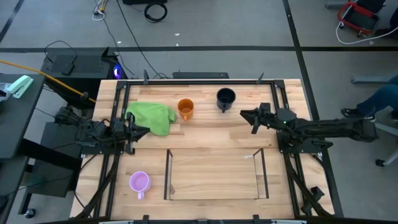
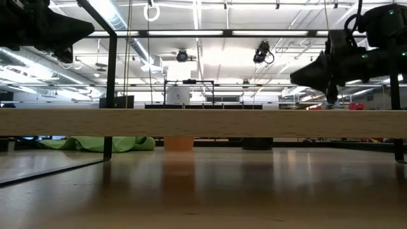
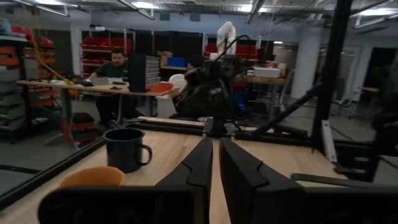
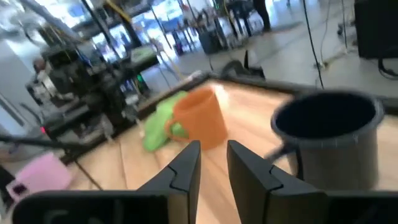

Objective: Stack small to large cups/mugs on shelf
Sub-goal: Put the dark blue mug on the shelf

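**Right claw beside the black mug**

The right claw (image 1: 244,114), fingers slightly spread and pinching nothing, hovers just right of the black mug (image 1: 226,98) on the far tabletop (image 1: 211,134). The left claw (image 1: 145,130), fingers narrowly parted, empty, sits by the green cloth (image 1: 153,116).

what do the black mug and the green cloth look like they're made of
Black mug: likely enamelled metal or glazed ceramic; its dark wall is smooth with a soft sheen and a thin rim. Green cloth: soft fabric, perhaps microfibre; it lies crumpled in matte folds.
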Available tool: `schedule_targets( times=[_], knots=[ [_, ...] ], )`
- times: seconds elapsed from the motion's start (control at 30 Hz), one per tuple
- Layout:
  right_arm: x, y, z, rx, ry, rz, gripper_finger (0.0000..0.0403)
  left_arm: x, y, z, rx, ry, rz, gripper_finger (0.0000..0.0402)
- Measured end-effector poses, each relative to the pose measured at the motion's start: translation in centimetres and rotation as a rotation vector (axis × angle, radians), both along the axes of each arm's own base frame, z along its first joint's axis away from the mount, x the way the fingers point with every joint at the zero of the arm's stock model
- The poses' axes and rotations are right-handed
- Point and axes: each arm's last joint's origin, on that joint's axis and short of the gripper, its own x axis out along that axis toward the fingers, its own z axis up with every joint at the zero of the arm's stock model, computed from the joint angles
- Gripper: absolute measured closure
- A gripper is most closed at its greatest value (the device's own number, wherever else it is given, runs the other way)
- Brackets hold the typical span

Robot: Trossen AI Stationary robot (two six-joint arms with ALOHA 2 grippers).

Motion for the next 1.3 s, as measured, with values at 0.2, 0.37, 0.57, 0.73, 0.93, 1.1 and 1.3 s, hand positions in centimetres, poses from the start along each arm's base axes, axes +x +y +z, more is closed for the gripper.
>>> schedule_targets(
  times=[0.2, 0.37, 0.57, 0.73, 0.93, 1.1, 1.3],
  knots=[
    [-0.3, -1.8, -0.5, 0.056, 0.025, -0.013, 0.0322, 0.0, 0.1, 0.0, 0.027, 0.003, 0.027, 0.036],
    [-0.5, -3.0, -0.4, 0.088, 0.031, -0.009, 0.0332, 0.0, 0.1, 0.0, 0.038, 0.006, 0.041, 0.0356],
    [-0.6, -3.9, 0.1, 0.092, -0.014, 0.016, 0.0338, 0.0, 0.1, 0.0, 0.039, 0.006, 0.043, 0.0358],
    [-0.6, -4.4, 0.0, 0.094, -0.03, 0.01, 0.0338, 0.0, 0.1, 0.0, 0.039, 0.006, 0.044, 0.0353],
    [0.2, -5.7, 1.3, 0.106, -0.033, 0.042, 0.0338, 0.0, 0.4, 0.0, 0.036, 0.007, 0.075, 0.0356],
    [1.5, -6.7, 1.3, 0.111, 0.026, 0.054, 0.0338, 0.1, 0.6, 0.0, 0.022, 0.008, 0.084, 0.035],
    [2.5, -7.6, 0.0, 0.136, 0.017, 0.061, 0.0338, 0.2, 0.6, -0.2, 0.018, 0.026, 0.079, 0.0342]
  ],
)
